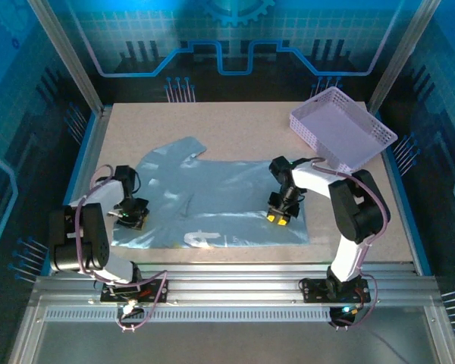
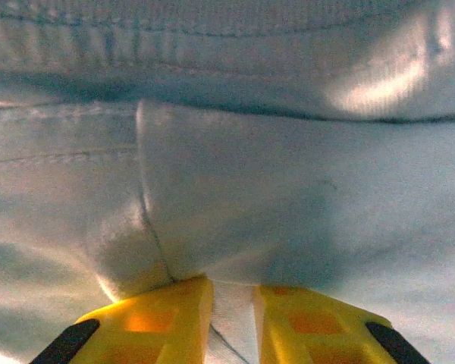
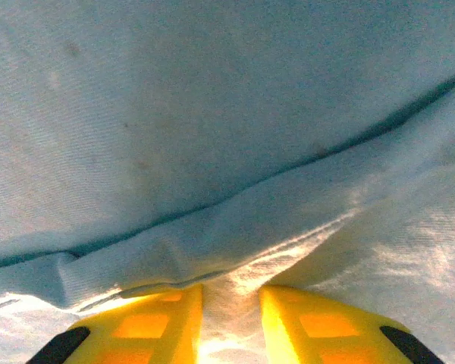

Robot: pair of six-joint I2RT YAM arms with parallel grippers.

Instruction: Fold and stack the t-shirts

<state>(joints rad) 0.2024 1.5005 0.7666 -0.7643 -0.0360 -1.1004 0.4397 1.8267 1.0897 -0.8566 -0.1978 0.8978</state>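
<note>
A pale grey-blue t-shirt (image 1: 212, 197) lies spread flat across the middle of the table, white lettering near its front edge. My left gripper (image 1: 129, 218) sits at the shirt's left edge, low on the table. In the left wrist view its yellow fingers (image 2: 167, 318) are part open over a fold of the t-shirt (image 2: 288, 205). My right gripper (image 1: 279, 218) is down on the shirt's right part. The right wrist view has its yellow fingers (image 3: 303, 322) part open over a ridge of the t-shirt (image 3: 212, 152).
A lavender lattice basket (image 1: 341, 129) stands tilted at the back right corner of the table (image 1: 235, 121). Metal frame posts rise at both back corners. Bare tabletop lies behind the shirt and along its left side.
</note>
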